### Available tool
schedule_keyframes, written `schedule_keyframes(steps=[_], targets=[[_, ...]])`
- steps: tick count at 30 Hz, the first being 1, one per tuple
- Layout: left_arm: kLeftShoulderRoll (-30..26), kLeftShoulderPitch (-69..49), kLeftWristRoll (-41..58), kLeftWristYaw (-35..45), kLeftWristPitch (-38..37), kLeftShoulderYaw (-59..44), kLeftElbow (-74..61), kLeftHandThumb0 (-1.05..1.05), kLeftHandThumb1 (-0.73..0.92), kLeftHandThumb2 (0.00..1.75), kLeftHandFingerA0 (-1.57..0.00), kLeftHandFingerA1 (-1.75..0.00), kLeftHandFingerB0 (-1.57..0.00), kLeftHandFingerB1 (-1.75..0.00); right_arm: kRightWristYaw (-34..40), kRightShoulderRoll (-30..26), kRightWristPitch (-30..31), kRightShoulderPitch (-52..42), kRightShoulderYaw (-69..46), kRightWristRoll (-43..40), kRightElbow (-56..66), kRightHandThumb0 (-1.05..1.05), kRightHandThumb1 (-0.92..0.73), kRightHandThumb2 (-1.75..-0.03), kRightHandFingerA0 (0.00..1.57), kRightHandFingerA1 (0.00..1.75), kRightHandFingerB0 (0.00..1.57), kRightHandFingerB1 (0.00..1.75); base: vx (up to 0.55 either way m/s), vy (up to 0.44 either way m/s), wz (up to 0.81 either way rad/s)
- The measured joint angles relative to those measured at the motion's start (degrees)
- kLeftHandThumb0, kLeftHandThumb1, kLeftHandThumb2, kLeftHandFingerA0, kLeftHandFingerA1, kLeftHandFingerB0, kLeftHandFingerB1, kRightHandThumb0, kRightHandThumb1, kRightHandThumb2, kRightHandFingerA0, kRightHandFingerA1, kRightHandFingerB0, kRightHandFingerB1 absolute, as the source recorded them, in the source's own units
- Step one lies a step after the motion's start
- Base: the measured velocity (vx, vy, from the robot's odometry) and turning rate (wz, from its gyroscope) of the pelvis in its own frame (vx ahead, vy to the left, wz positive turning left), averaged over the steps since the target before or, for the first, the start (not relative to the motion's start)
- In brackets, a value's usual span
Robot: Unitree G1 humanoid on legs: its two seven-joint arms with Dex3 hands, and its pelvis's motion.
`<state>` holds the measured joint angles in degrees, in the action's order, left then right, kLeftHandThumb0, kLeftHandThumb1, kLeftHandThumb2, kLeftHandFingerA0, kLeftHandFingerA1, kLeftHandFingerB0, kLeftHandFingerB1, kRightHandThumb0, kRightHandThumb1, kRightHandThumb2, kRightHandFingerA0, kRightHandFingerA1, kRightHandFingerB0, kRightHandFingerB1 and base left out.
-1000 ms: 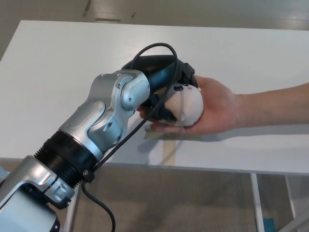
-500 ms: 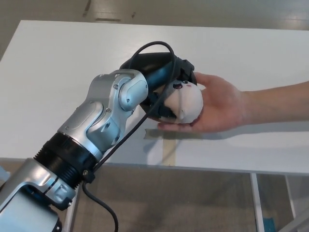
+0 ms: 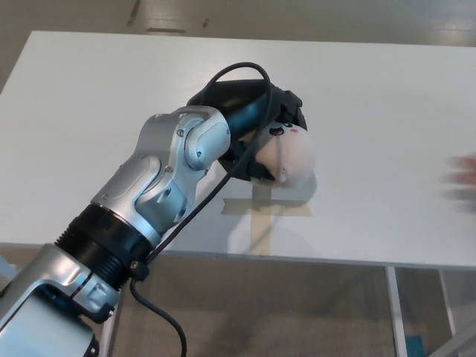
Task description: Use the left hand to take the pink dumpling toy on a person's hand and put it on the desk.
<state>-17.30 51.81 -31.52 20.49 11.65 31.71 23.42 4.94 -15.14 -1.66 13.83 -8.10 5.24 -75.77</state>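
Person's hand [image 3: 465, 177] withdrawn to right edge | left robot hand [image 3: 256, 126] grips pink dumpling toy [image 3: 286, 158] above desk [image 3: 89, 111]

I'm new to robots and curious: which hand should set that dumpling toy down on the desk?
The left hand. Its black fingers are already closed around the pink dumpling toy, held over the white desk. The right hand is not in view.
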Motion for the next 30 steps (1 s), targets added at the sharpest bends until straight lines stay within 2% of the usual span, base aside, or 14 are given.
schedule_keyframes(steps=[7, 13, 14, 15, 16, 17, 19, 20, 22, 23, 25, 26, 29, 30], targets=[[0.04, 0.0, -0.01, 0.19, -0.07, -0.52, 0.29, -0.22, 0.78, 0.64, -0.68, -1.58, -0.86, -0.56, -0.25, 0.0, 0.0, 0.0, -0.2, -0.17, 0.05, -0.22, -0.72, -0.61, 0.66, 0.45, 0.53, 0.41, 0.0, 0.0, 0.0], [0.05, 0.01, -0.03, 0.36, -0.2, -0.72, 0.36, -0.21, 0.79, 0.63, -0.68, -1.58, -0.84, -0.75, -0.33, 0.0, 0.0, 0.0, -0.26, -0.26, 0.09, -0.22, -0.72, -0.61, 0.66, 0.45, 0.53, 0.41, 0.0, 0.0, 0.0], [0.03, 0.01, -0.03, 0.41, -0.27, -0.78, 0.35, -0.22, 0.78, 0.64, -0.68, -1.58, -0.78, -0.94, -0.34, 0.0, 0.0, 0.0, -0.25, -0.26, 0.1, -0.22, -0.72, -0.61, 0.66, 0.45, 0.54, 0.42, 0.0, 0.0, 0.0], [0.0, 0.03, -0.04, 0.44, -0.33, -0.86, 0.35, -0.22, 0.78, 0.64, -0.68, -1.58, -0.78, -0.94, -0.35, 0.0, 0.0, 0.0, -0.24, -0.26, 0.1, -0.22, -0.72, -0.61, 0.66, 0.45, 0.54, 0.42, 0.0, 0.0, 0.0], [-0.31, 0.25, 0.04, 0.65, -0.58, -1.37, 0.06, -0.23, 0.78, 0.64, -0.68, -1.58, -0.86, -0.57, -0.36, 0.0, 0.0, 0.03, -0.21, -0.25, 0.14, -0.22, -0.72, -0.61, 0.66, 0.45, 0.54, 0.41, 0.0, 0.0, 0.0], [-0.47, 0.46, 0.05, 0.74, -0.66, -1.63, -0.07, -0.25, 0.78, 0.64, -0.68, -1.58, -0.84, -0.54, -0.36, 0.0, 0.0, 0.04, -0.21, -0.25, 0.15, -0.22, -0.72, -0.61, 0.66, 0.45, 0.54, 0.41, 0.0, 0.0, 0.0], [-2.19, 1.7, 0.45, 1.2, -1.23, -4.21, -2.27, -0.25, 0.78, 0.64, -0.68, -1.58, -0.84, -0.54, -0.38, 0.0, 0.0, 0.12, -0.13, -0.23, 0.17, -0.22, -0.72, -0.61, 0.66, 0.45, 0.54, 0.41, 0.0, 0.0, 0.0], [-3.04, 2.23, 0.75, 1.31, -1.55, -5.8, -3.74, -0.39, 0.69, 0.73, -0.75, -1.44, -0.8, -0.59, -0.38, -0.01, 0.0, 0.14, -0.11, -0.22, 0.17, -0.22, -0.72, -0.61, 0.67, 0.45, 0.55, 0.42, 0.0, 0.0, 0.0], [-4.18, 3.02, 1.1, 1.36, -1.98, -7.58, -5.4, -0.26, 0.78, 0.65, -0.69, -1.56, -0.85, -0.57, -0.39, -0.04, 0.01, 0.14, -0.1, -0.22, 0.16, -0.22, -0.72, -0.61, 0.67, 0.46, 0.55, 0.42, 0.0, 0.0, 0.0], [-4.74, 3.38, 1.29, 1.38, -2.22, -8.57, -6.29, -0.38, 0.7, 0.74, -0.73, -1.42, -0.76, -0.57, -0.39, -0.05, 0.0, 0.14, -0.1, -0.22, 0.17, -0.22, -0.72, -0.61, 0.67, 0.45, 0.54, 0.42, 0.0, 0.0, 0.0], [-6.34, 3.79, 1.94, 1.6, -3.16, -10.94, -7.72, -0.37, 0.69, 0.76, -0.74, -1.39, -0.78, -0.61, -0.41, -0.05, 0.0, 0.21, -0.11, -0.23, 0.19, -0.22, -0.72, -0.61, 0.67, 0.45, 0.54, 0.42, 0.0, 0.0, 0.0], [-6.34, 3.79, 1.94, 1.6, -3.16, -10.94, -7.72, -0.26, 0.79, 0.65, -0.75, -1.34, -0.78, -0.5, -0.41, -0.05, 0.0, 0.21, -0.11, -0.23, 0.19, -0.22, -0.72, -0.61, 0.67, 0.45, 0.54, 0.41, 0.0, 0.0, 0.0], [-9.1, 4.02, 3.55, 2.26, -4.75, -14.83, -8.63, -0.26, 0.78, 0.64, -0.77, -1.24, -0.77, -0.5, -0.42, -0.06, 0.01, 0.12, -0.11, -0.22, 0.13, -0.22, -0.71, -0.61, 0.67, 0.45, 0.56, 0.42, 0.0, 0.0, 0.0], [-9.89, 4.04, 3.84, 2.44, -5.09, -15.77, -9.02, -0.26, 0.78, 0.64, -0.79, -1.2, -0.85, -0.62, -0.42, -0.06, 0.01, 0.1, -0.11, -0.22, 0.1, -0.22, -0.71, -0.61, 0.68, 0.46, 0.56, 0.42, 0.0, 0.0, 0.0]])
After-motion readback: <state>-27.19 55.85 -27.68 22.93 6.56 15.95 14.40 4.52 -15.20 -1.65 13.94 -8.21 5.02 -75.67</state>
